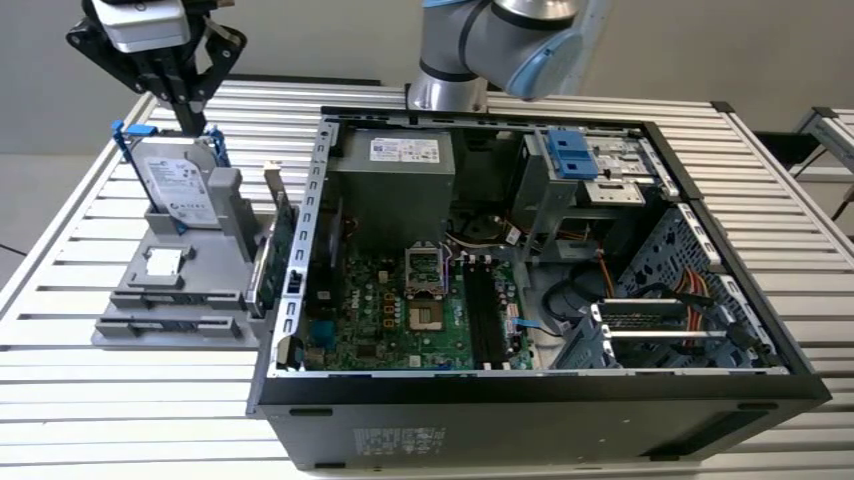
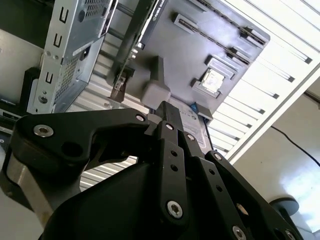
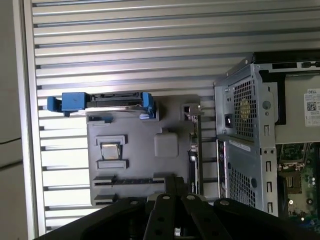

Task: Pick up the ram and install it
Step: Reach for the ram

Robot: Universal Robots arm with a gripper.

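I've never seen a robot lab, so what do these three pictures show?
It is a robot arm with a black claw. One picture is from a camera standing off the arm; the two wrist views come from cameras riding on it, looking past the claw. On the slatted table stand an open computer case and a grey holder of parts: an upright hard drive, a small chip, a green card, and a thin dark stick in a slot, probably the ram. The claw hangs just above the hard drive, shut, and seems to hold nothing.
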